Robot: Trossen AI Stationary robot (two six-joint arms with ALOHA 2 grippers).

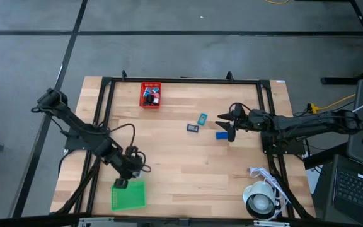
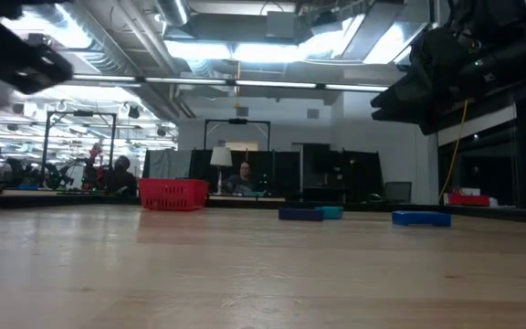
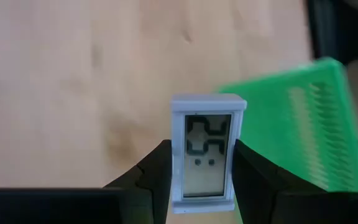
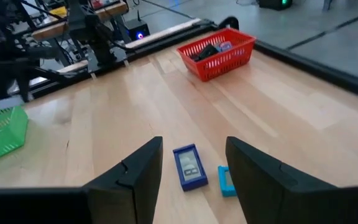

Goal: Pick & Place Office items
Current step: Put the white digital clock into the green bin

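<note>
My left gripper [image 1: 121, 183] hovers at the near left of the table, beside the green mesh bin [image 1: 128, 195], shut on a small white digital clock [image 3: 207, 149]. My right gripper [image 1: 225, 125] is open above the table's middle right. In the right wrist view its fingers [image 4: 192, 146] stand over a blue clock-like piece [image 4: 189, 167] and a teal piece [image 4: 226, 180], touching neither. A flat blue piece [image 1: 222, 135] lies flat on the table just beside that gripper. The red mesh bin [image 1: 150, 94] at the far edge holds several small items. My left gripper pinches the white clock between its two fingers, one on each long side of the case [image 3: 176, 168], on its lower half. The fingers point down at the table and lie along the clock. The clock is lifted clear, its display facing the wrist camera.
A large white roll with cable [image 1: 260, 200] sits at the near right corner. A black frame [image 1: 181, 80] runs along the table's edges. Bare wood stretches between the two bins. In the low view a person [image 2: 242, 178] sits in the room beyond.
</note>
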